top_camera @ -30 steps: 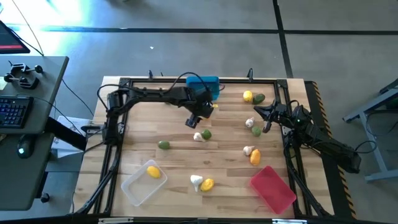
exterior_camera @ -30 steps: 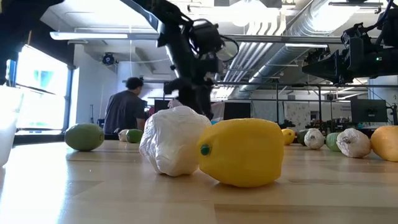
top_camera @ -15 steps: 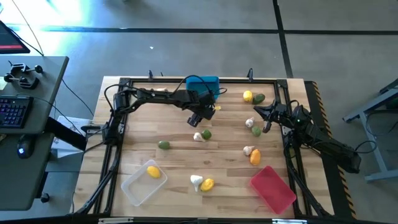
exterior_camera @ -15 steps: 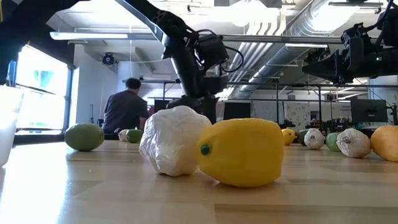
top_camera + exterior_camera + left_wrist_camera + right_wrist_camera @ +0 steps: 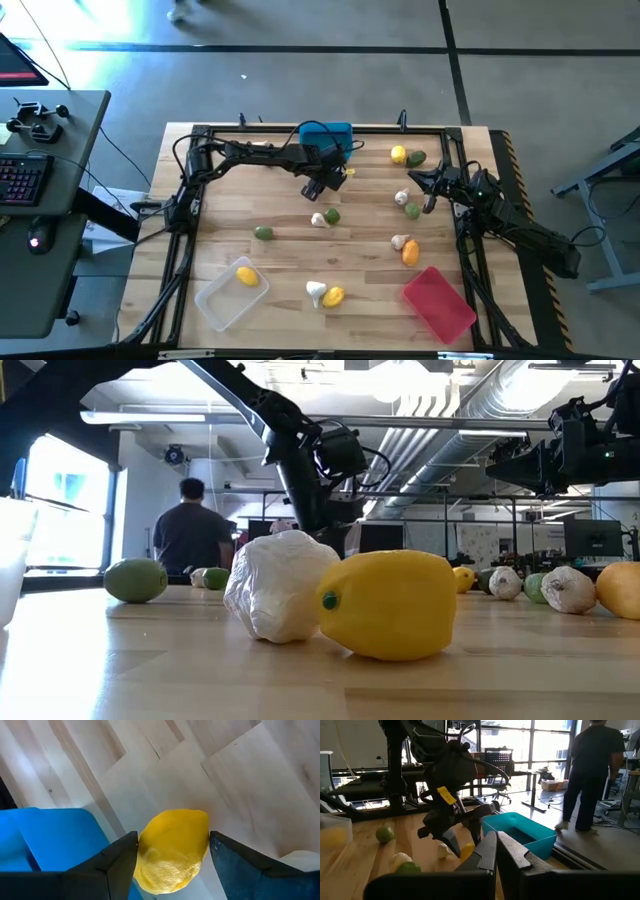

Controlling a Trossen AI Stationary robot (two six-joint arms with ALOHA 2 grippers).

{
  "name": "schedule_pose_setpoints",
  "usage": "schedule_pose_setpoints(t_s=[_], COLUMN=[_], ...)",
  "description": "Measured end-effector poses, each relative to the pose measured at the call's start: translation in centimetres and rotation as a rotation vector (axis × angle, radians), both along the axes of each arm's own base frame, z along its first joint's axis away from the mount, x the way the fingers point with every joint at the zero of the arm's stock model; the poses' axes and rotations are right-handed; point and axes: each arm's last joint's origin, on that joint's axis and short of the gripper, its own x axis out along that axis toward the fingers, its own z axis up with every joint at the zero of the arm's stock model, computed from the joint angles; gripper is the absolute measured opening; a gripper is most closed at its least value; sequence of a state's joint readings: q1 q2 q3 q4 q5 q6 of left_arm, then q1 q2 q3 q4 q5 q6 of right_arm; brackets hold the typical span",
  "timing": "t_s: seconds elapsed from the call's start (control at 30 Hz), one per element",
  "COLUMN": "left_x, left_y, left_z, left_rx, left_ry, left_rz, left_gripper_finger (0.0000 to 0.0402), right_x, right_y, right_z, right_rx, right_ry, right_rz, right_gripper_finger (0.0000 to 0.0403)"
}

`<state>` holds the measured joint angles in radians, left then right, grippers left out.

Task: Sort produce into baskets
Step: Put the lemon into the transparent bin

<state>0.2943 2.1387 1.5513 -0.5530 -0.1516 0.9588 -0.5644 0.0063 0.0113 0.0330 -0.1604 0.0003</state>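
The left gripper [image 5: 172, 852] lowers its part-open jaws around a yellow lemon [image 5: 172, 847] just beside the blue basket [image 5: 50, 837], not yet grasping it; the right gripper [image 5: 495, 852], clenched empty, waits well apart.

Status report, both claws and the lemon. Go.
Left claw astride lemon beside blue bin, grip not confirmed. Right claw shut, idle at table's right side. Nothing in the way.
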Motion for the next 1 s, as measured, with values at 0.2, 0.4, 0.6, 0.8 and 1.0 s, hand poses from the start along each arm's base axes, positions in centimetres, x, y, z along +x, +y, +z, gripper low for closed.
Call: schedule_pose_setpoints(t_s=[0.2,0.4,0.6,0.8,1.0], left_x=[0.2,0.4,0.6,0.7,-0.1], left_y=[-0.8,-1.6,-2.7,-4.2,-5.1], left_z=[0.0,0.0,0.2,1.6,4.7], left_rx=[0.015,0.012,-0.004,-0.056,-0.151], left_ry=[0.009,0.009,-0.004,-0.049,-0.126], left_rz=[-0.007,-0.025,-0.028,-0.006,0.039], left_gripper_finger=[0.0191,0.0129,0.0105,0.0105,0.0104], right_x=[0.0,0.0,0.0,0.0,0.0], right_y=[0.0,0.0,0.0,0.0,0.0], right_z=[0.0,0.0,0.0,0.0,0.0], right_rx=[0.0,0.0,0.0,0.0,0.0], right_ry=[0.0,0.0,0.0,0.0,0.0], right_rz=[0.0,0.0,0.0,0.0,0.0], right_gripper_finger=[0.0,0.0,0.0,0.0,0.0])
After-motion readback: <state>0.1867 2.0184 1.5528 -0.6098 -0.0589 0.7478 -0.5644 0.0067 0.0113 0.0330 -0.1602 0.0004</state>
